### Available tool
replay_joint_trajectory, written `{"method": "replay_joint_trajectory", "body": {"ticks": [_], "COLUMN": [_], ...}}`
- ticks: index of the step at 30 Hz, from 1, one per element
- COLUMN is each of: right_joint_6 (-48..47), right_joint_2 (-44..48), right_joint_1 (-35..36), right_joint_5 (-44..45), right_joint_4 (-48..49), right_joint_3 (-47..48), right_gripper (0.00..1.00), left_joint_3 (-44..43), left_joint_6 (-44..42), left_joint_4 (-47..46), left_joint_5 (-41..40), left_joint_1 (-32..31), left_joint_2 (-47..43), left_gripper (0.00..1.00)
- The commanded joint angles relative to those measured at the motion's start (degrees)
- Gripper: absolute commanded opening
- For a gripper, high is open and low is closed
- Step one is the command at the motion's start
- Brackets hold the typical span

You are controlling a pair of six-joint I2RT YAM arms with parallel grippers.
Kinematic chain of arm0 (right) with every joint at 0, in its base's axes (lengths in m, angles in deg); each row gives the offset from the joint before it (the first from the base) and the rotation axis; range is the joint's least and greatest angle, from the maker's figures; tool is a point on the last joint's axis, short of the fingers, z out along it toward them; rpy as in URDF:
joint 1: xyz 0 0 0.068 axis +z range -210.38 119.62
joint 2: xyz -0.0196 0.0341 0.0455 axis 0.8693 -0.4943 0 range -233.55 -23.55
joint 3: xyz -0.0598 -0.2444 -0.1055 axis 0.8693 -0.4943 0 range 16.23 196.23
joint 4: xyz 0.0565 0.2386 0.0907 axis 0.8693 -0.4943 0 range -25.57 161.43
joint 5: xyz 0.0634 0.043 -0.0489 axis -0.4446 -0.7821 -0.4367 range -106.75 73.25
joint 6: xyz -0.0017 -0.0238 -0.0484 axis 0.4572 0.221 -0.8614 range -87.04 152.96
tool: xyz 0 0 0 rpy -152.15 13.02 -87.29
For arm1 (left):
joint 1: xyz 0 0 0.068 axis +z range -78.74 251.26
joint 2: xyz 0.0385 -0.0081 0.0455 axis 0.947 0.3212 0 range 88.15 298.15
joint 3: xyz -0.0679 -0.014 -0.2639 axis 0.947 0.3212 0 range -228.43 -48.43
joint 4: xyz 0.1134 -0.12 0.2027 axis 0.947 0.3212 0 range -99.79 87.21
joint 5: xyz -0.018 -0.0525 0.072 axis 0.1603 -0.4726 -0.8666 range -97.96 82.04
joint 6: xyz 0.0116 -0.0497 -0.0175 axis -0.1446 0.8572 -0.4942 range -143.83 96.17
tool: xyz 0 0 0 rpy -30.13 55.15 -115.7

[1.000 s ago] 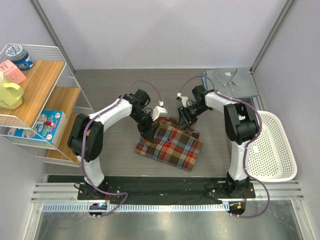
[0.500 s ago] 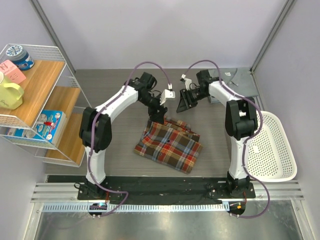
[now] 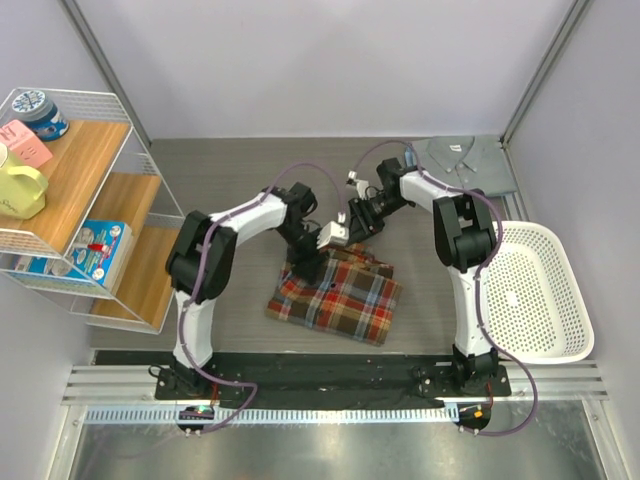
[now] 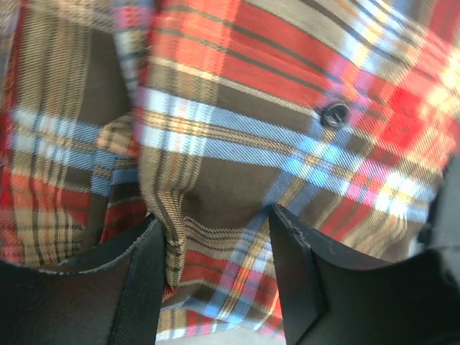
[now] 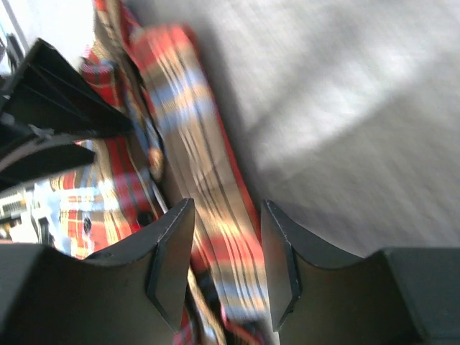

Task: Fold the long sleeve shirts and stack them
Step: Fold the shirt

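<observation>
The plaid flannel shirt (image 3: 335,300) lies folded in the middle of the table. My left gripper (image 3: 306,264) is at its far left edge, my right gripper (image 3: 352,232) at its far edge, close beside the left. In the left wrist view the plaid cloth (image 4: 237,129) fills the frame, and my left gripper (image 4: 215,244) is open with cloth between its fingers (image 4: 140,284). In the right wrist view my right gripper (image 5: 226,251) is open astride a strip of plaid (image 5: 194,144). The grey-blue shirt (image 3: 465,160) lies folded at the far right corner.
A white mesh basket (image 3: 575,300) stands at the right edge of the table. A wire shelf (image 3: 75,200) with a mug and boxes stands at the left. Bare grey table (image 5: 345,108) shows to the right of the plaid strip.
Both grippers rose and drew back from the plaid shirt, then came down again onto its far edge. The shirt's far edge now lies a little tighter.
</observation>
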Motion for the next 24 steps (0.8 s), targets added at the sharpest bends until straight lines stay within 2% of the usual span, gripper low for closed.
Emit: {"method": "replay_joint_trajectory", "body": {"ticks": [1,3,7,12,17,21,22,24], "right_joint_6": [-5.34,-6.49,-8.60,-8.51,-10.27,-12.29,-12.99,-14.83], "right_joint_2": [1.99,2.70,2.62,1.30,-0.37,-0.99,-1.08,-1.43], "right_joint_1": [2.10,2.62,3.24,3.94,3.94,4.03,3.94,4.03], "right_joint_5": [-3.36,-3.90,-4.51,-4.34,-3.29,-2.50,-2.32,-1.71], "right_joint_4": [-4.30,-5.36,-7.99,-8.17,-9.75,-11.42,-12.29,-13.35], "right_joint_3": [-0.26,-0.96,0.17,2.11,3.60,4.22,4.22,4.31], "right_gripper": [0.47,0.47,0.47,0.46,0.43,0.38,0.36,0.31], "left_joint_3": [8.50,11.31,11.67,7.37,5.35,4.47,4.29,4.38], "left_joint_6": [2.72,5.96,8.52,12.30,10.73,8.80,7.57,6.86], "left_joint_4": [0.24,-1.68,-3.36,-6.44,-7.76,-6.10,-5.40,-3.55], "left_joint_5": [0.38,0.20,-0.24,-0.85,-2.17,-1.04,-0.77,-0.42], "left_joint_1": [-0.75,-0.75,-0.75,-1.19,-2.33,-2.33,-2.25,-2.16], "left_joint_2": [-11.30,-14.99,-16.67,-12.46,-8.50,-7.36,-7.53,-8.15], "left_gripper": [0.55,0.56,0.64,0.66,0.66,0.51,0.41,0.31]}}
